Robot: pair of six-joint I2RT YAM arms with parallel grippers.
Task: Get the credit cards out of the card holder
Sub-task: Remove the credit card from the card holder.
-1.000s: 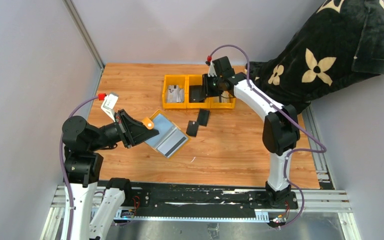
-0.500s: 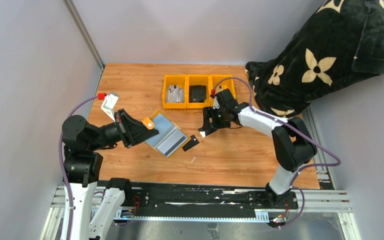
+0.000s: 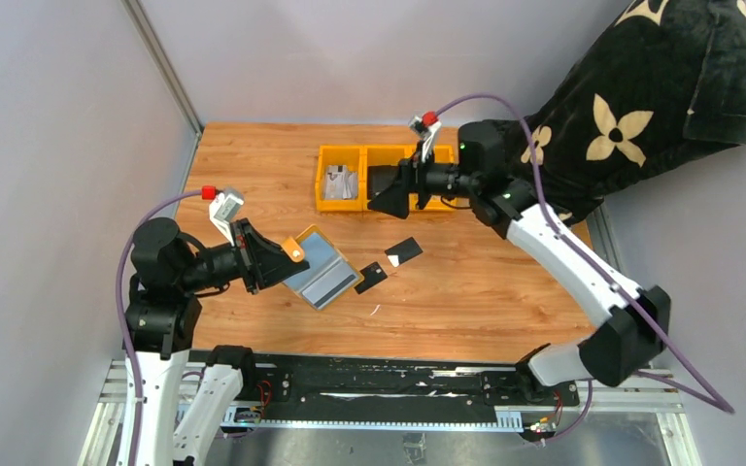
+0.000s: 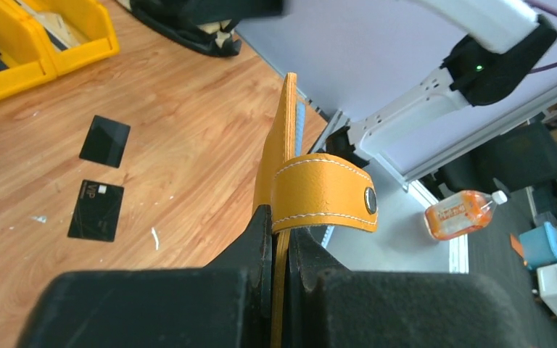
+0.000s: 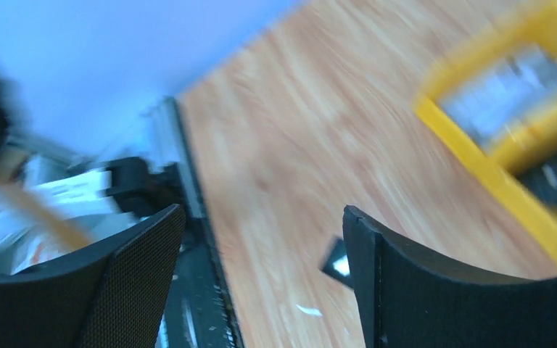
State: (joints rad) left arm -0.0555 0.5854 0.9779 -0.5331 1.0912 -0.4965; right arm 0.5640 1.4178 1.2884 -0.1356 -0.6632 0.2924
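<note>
Credit cards [image 3: 404, 251], two thin black rectangles with white marks, are both lying flat on the wooden table [image 3: 466, 301], outside the mustard-yellow leather card holder [image 3: 322, 272] and just beside it. They are sitting further apart than a second ago. I'm reading the extraction as done. Left gripper [image 3: 287, 254] is staying clamped on the holder's edge. Right gripper [image 3: 389, 199] is pulling back over the yellow plastic bins [image 3: 340, 207], jaws spread and empty. Open board is showing on the near side, while the black flowered blanket [image 3: 641, 107] is crowding the far right.
</note>
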